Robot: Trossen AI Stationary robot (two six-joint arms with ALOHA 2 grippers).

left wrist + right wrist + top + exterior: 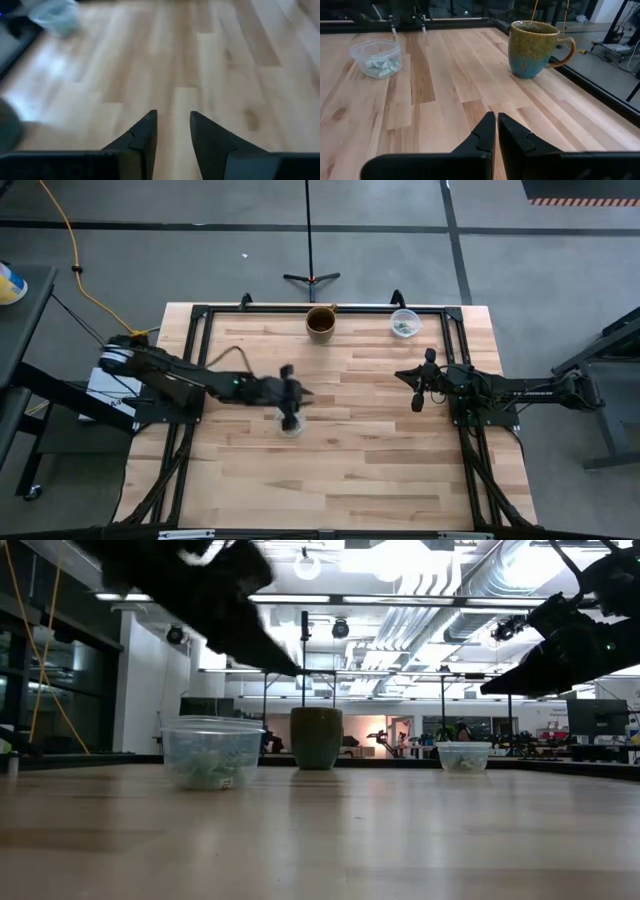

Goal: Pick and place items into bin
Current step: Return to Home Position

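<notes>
Mostly done, I'd say: items [205, 770] sit heaped in the near clear bin [210, 723], w/ a few left in the far clear cup [404, 325] by the mug [321, 323]. Left end effector [290, 420] hangs over the bin, fingers apart & empty; right end effector [417, 398] waits at the worktop [350, 470]'s right, fingers nearly together.

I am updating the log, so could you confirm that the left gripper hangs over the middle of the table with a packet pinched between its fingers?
Not quite. The left gripper does hang over the middle of the table, but its fingers are open with nothing between them, as the left wrist view shows. The right gripper waits at the table's right side.
</notes>
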